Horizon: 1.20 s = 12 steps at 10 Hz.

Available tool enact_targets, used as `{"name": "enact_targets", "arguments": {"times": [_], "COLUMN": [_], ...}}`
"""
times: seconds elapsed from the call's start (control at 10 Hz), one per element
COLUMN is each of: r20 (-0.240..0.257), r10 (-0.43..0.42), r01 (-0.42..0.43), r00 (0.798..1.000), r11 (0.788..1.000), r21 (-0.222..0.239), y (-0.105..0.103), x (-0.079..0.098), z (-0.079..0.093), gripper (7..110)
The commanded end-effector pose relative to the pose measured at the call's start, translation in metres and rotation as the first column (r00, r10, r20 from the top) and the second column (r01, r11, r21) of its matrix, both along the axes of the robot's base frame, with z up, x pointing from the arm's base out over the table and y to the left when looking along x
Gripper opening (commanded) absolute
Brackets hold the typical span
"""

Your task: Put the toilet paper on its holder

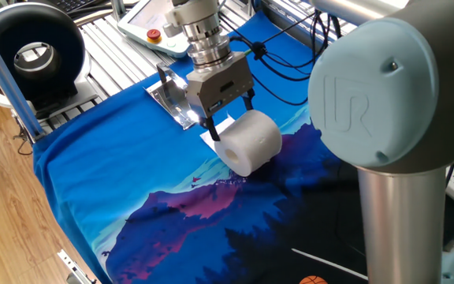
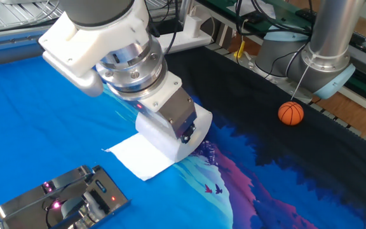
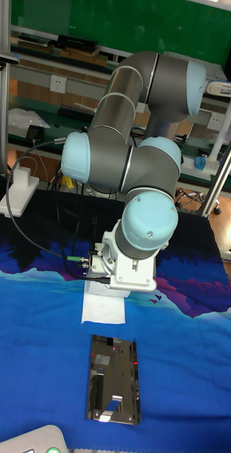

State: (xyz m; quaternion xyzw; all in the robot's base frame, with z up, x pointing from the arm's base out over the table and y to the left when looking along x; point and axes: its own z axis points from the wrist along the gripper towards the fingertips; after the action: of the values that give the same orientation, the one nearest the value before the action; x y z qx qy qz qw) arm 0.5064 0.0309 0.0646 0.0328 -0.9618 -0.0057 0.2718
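The toilet paper (image 1: 251, 142) is a fat white roll lying on its side on the blue cloth. Its loose sheet (image 2: 142, 156) trails flat toward the holder. My gripper (image 1: 232, 118) comes down on the roll from above, one finger at each end, and is shut on it. In the other fixed view the gripper (image 2: 182, 130) covers most of the roll (image 2: 196, 135). The holder (image 1: 172, 99) is a shiny silver plate lying just behind the roll. It also shows near the lower left corner as the holder (image 2: 62, 200) and in the tall view as the holder (image 3: 115, 388), in front of the sheet (image 3: 103, 306).
An orange ball (image 2: 291, 113) rests on the dark part of the cloth. A white pendant with a red button (image 1: 154, 31) and a black ring-shaped device (image 1: 34, 55) sit beyond the cloth's edge. A large arm joint (image 1: 385, 95) fills the right foreground.
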Motion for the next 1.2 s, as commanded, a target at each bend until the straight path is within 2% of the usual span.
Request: {"name": "enact_targets", "arguments": {"times": [0.0,0.2,0.4,0.9,1.1], "r20": [-0.036,-0.041,-0.041,-0.030,-0.009], "r10": [-0.003,-0.002,-0.002,-0.022,0.001], "r01": [0.003,0.002,0.002,0.022,-0.001], "r00": [0.999,0.999,0.999,0.999,1.000], "r11": [1.000,1.000,1.000,1.000,1.000], "r21": [0.007,-0.006,0.000,0.001,0.008], "y": [0.001,-0.004,-0.004,0.010,-0.005], "x": [-0.010,-0.014,-0.020,-0.023,-0.022], "z": [0.009,0.006,0.004,-0.005,-0.011], "gripper": [110,110,110,110,110]}}
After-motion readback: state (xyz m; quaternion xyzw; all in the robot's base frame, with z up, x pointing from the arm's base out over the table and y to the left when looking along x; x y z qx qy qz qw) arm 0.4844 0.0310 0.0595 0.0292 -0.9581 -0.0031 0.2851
